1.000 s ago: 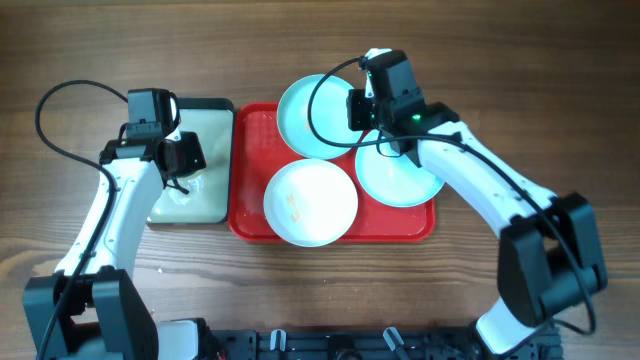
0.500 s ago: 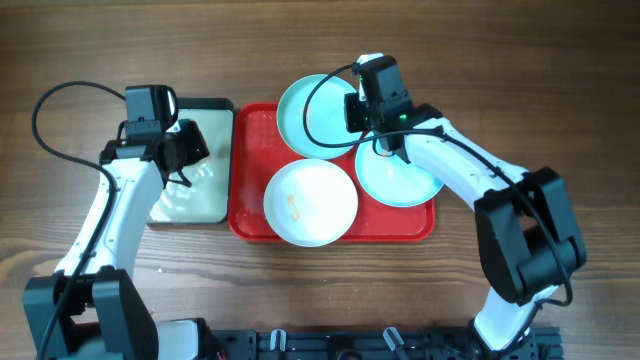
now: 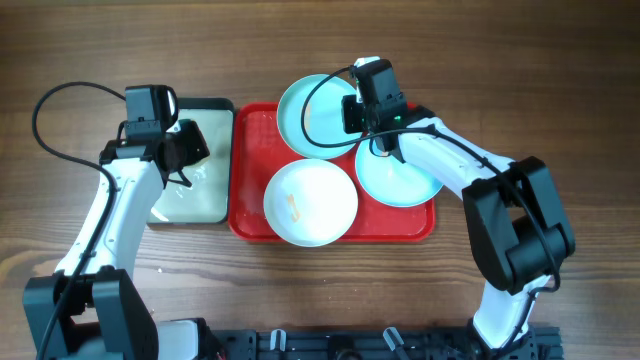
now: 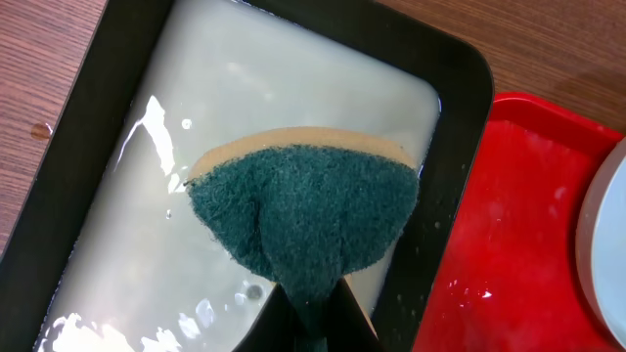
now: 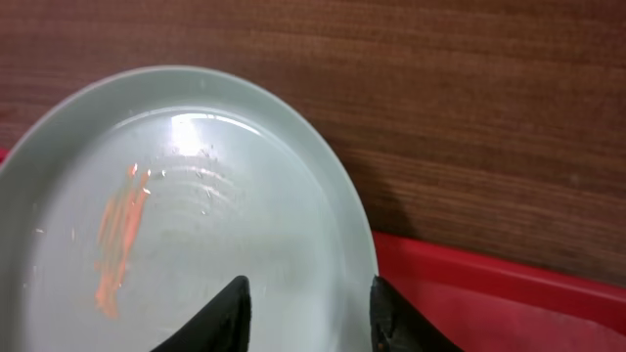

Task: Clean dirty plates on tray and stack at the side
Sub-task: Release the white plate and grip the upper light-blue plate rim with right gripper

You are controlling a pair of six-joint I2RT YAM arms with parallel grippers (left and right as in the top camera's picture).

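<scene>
The pale turquoise plate (image 5: 215, 244) carries wet orange streaks (image 5: 119, 235).

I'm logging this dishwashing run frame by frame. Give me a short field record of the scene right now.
left gripper: shut on sponge, over black tray of cloudy water
right gripper: jaws open, straddling rim of far turquoise plate
far turquoise plate: orange smear, overhangs red tray's far edge
white plate: orange mark, on red tray
right turquoise plate: on red tray, right end
stacked at side: none
</scene>
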